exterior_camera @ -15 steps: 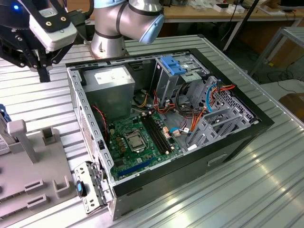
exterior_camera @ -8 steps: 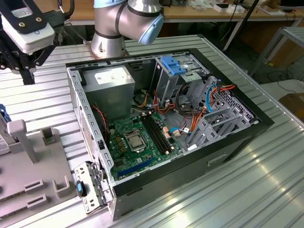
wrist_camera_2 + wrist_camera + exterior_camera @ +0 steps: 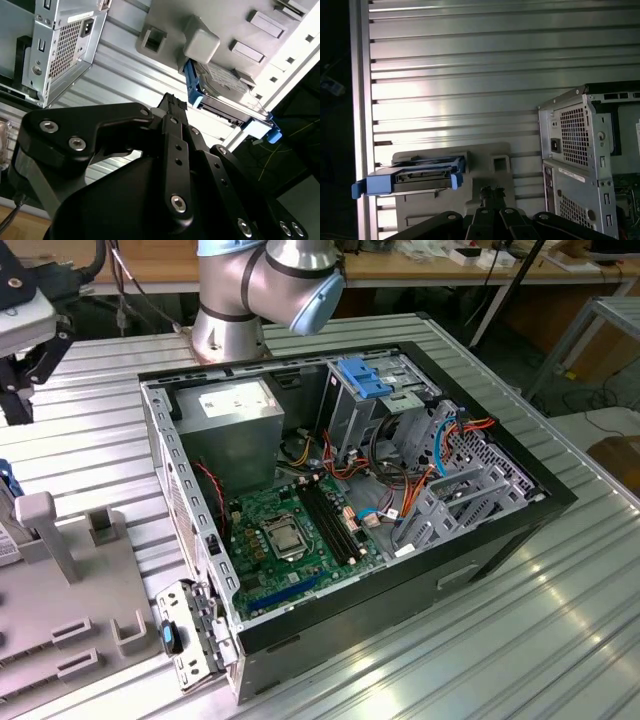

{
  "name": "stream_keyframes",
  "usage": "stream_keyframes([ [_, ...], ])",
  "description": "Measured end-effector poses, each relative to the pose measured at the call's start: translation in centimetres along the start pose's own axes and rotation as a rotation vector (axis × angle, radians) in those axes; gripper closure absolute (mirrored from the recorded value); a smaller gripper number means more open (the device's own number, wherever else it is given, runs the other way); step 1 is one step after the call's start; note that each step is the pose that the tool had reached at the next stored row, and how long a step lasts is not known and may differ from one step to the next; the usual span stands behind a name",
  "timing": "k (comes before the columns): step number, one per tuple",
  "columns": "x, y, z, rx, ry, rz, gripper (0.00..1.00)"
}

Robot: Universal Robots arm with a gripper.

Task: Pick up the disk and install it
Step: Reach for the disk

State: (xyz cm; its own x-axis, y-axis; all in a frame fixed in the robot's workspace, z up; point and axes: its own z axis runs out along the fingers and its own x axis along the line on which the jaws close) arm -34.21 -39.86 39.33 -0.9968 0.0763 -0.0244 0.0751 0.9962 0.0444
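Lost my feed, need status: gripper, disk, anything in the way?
Gripper short of the disk, not touching. Disk seated in grey holder, apart from the computer case. Nothing between gripper and disk.

My exterior view looks down at a slant from up high, close to the open computer case (image 3: 480, 540) on the ribbed table (image 3: 500, 660). Both wrist views ride on the arm (image 3: 260, 290) and face the table. They share the disk (image 3: 225, 82) (image 3: 420, 175), its grey holder (image 3: 200, 42) (image 3: 485, 165) and the case's back.
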Motion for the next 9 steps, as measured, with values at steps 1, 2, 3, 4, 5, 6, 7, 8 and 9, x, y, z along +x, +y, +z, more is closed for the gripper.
stream_keyframes([
  [1,0.3,-0.02,-0.01,0.0001,0.0001,0.0,0.89],
  [2,0.78,-0.05,-0.02,0.0,0.0,0.0,0.89],
  [3,1.32,-0.09,-0.03,0.0,-0.0001,0.0,0.89],
  [4,1.58,-0.1,-0.04,0.0,0.0,0.0,0.89],
  [5,1.87,-0.12,-0.05,0.0,-0.0001,0.0,0.89],
  [6,2.33,-0.15,-0.07,0.0001,0.0001,0.0,0.89],
  [7,2.62,-0.17,-0.07,0.0001,0.0,0.0,0.89],
  [8,3.03,-0.2,-0.08,-0.0001,-0.0001,0.0,0.89],
  [9,3.83,-0.26,-0.1,0.0,-0.0001,0.0,0.89],
])
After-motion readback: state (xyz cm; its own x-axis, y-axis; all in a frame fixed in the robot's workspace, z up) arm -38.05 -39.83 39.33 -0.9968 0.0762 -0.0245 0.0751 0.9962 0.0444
